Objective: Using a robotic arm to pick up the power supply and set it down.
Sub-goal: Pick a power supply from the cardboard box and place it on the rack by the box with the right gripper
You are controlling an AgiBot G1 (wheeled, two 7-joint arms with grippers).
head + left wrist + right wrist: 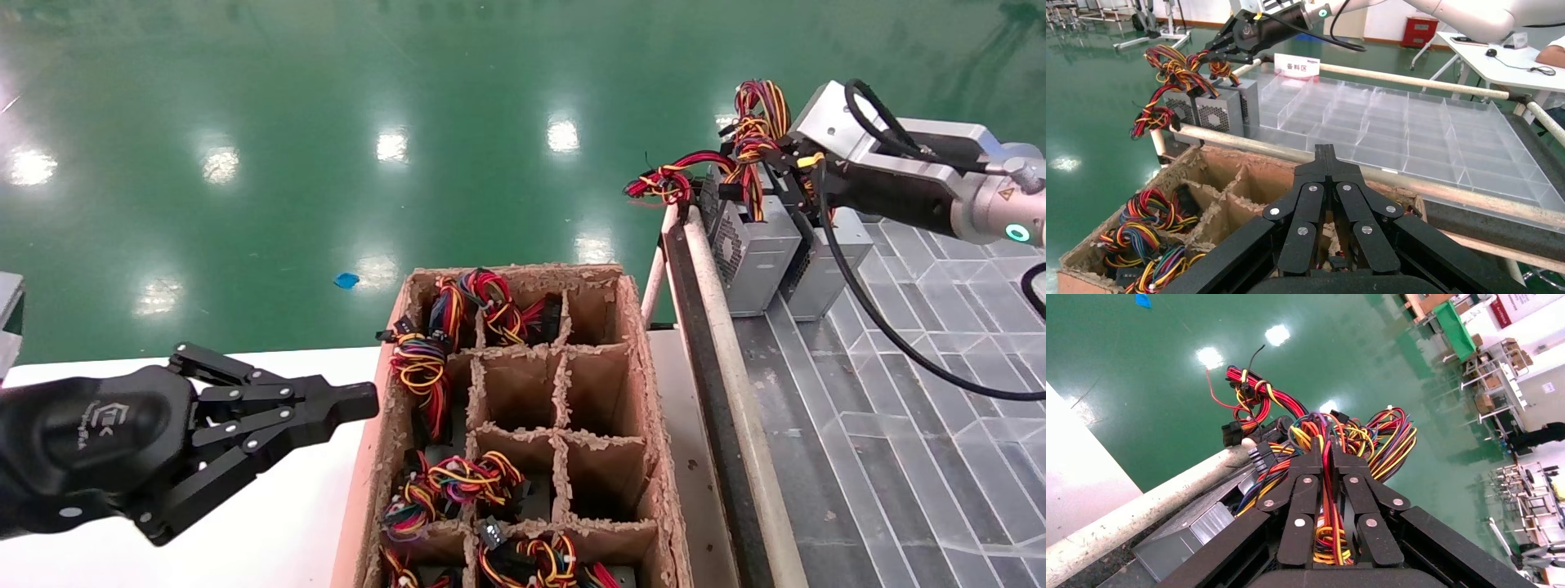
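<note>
My right gripper [778, 160] [1326, 457], on the arm with the grey wrist block, is shut on the red, orange and yellow wire bundle [1324, 432] of a power supply [824, 261]. That grey metal box stands upright at the far left corner of the clear tray [899, 425]. A second power supply [752, 257] stands right beside it, and I cannot tell for certain which box the held wires belong to. The left wrist view shows this gripper [1225, 52] above both boxes [1210, 111]. My left gripper [368, 400] [1326, 150] is shut and empty over the white table [270, 523].
A cardboard box [633, 327] with paper dividers holds several more wired units [421, 367]; some cells are bare. A pale rail [723, 343] runs between the box and the tray. A white label card [1296, 64] stands at the tray's far edge. Green floor lies beyond.
</note>
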